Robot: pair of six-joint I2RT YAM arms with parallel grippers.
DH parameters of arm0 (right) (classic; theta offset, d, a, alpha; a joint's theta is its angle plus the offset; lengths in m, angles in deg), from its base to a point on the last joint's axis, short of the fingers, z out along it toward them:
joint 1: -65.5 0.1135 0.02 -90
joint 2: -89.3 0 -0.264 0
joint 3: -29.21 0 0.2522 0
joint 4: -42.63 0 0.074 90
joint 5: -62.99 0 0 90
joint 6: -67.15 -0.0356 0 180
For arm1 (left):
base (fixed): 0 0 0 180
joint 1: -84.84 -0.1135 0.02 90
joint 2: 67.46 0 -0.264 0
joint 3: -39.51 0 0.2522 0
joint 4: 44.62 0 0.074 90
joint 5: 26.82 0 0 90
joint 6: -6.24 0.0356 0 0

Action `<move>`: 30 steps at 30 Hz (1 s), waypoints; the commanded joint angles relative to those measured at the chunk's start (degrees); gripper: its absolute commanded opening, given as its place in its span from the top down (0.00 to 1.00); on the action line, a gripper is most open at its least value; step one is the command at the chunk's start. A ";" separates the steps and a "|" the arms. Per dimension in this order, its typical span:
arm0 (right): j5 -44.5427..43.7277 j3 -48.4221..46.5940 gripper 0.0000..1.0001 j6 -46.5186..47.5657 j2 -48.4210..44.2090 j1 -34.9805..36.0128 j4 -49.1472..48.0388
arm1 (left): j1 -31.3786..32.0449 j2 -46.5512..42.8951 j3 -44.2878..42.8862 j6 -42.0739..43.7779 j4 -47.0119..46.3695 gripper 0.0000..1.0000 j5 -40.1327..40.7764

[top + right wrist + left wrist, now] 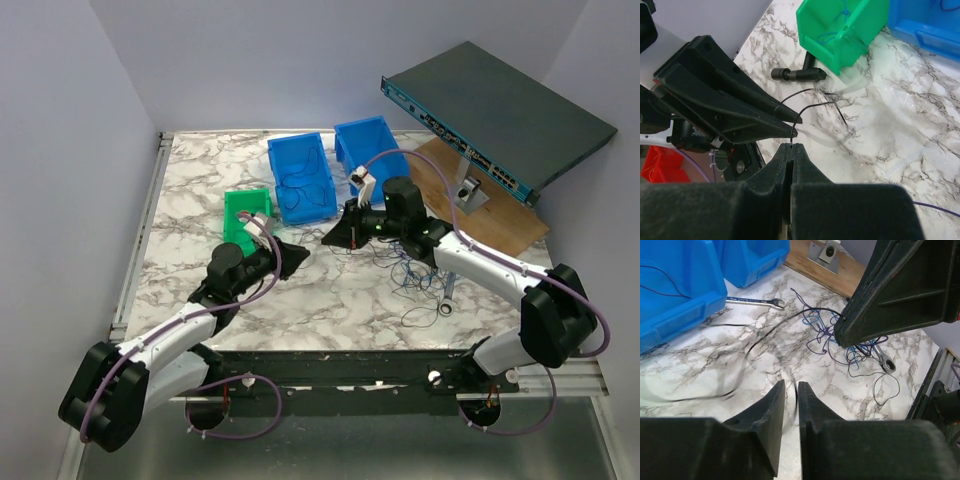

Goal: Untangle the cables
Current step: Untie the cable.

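The cables [826, 334] are hair-thin, limp and quick to snag, so I'd take a free end lightly. They lie bunched on the desk [330, 300] beside my right forearm. My right pincer [791, 146] is clamped on 1 dark grey wire [807, 105]. My left pincer [791, 386], parted by a slit, hangs just beside it.

Marble table [330, 292] with bins [280, 150], wrench [752, 301], tangled cables [827, 335], wooden board [485, 210]

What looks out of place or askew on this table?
The grey network switch at the far right sits tilted, its near edge seemingly propped on a small stand above the wooden board. A wrench also lies among the tangled cables, where it looks misplaced.
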 commanded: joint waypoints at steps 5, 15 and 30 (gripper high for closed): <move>4.14 -1.72 0.99 0.06 2.74 0.60 1.54 | 1.19 3.12 -2.78 2.45 -1.02 0.75 -3.79; 5.32 -1.84 0.99 1.15 2.94 1.02 3.61 | 2.24 3.18 -3.07 2.29 0.07 0.52 -1.66; -1.79 3.53 0.99 4.02 -2.79 1.33 5.39 | -0.54 8.49 -1.82 -11.63 -8.91 0.52 -8.05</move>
